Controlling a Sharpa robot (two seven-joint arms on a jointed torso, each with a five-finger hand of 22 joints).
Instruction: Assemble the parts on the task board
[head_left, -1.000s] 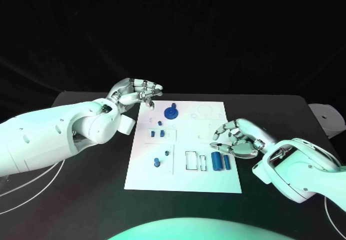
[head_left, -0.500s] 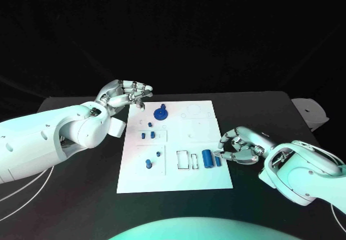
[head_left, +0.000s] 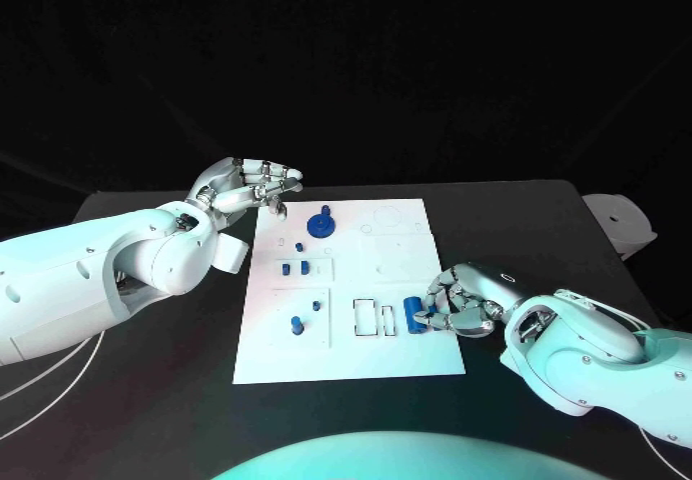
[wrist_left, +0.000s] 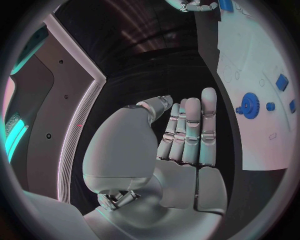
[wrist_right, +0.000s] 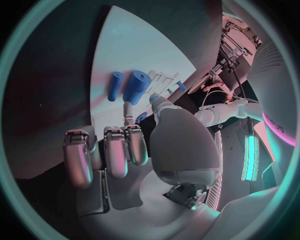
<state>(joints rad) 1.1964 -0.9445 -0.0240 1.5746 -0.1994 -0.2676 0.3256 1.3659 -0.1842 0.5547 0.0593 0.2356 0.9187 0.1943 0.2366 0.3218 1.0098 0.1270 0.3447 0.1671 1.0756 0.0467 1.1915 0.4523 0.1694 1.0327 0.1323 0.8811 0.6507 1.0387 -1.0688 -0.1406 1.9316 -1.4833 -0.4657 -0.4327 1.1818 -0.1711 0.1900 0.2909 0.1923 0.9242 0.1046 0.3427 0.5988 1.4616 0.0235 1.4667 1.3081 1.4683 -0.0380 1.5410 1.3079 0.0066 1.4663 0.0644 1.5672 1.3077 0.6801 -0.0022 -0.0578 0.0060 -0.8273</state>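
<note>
Broadly, by size:
Table: black table top (head_left: 548, 225) carrying the white rectangular task board (head_left: 361, 355) at its middle.
Left hand: silver many-fingered left hand (head_left: 248, 186) hangs over the table just off the board's far left corner; in the left wrist view (wrist_left: 187, 135) its fingers lie straight and close together, the thumb folded beside them, and nothing is in it.
Right hand: silver right hand (head_left: 462, 300) sits at the board's right edge, fingers curled in beside the cylinders; whether it actually grips one I cannot tell.
Blue cylinders: two blue cylindrical parts (wrist_right: 130, 87) lie side by side on the board, just ahead of the right fingertips.
Blue gear: toothed blue round part (head_left: 323, 224) sits on the board's far portion, near the left hand.
Small blue pegs: tiny blue parts (head_left: 296, 267) stand in the board's left-middle area.
</note>
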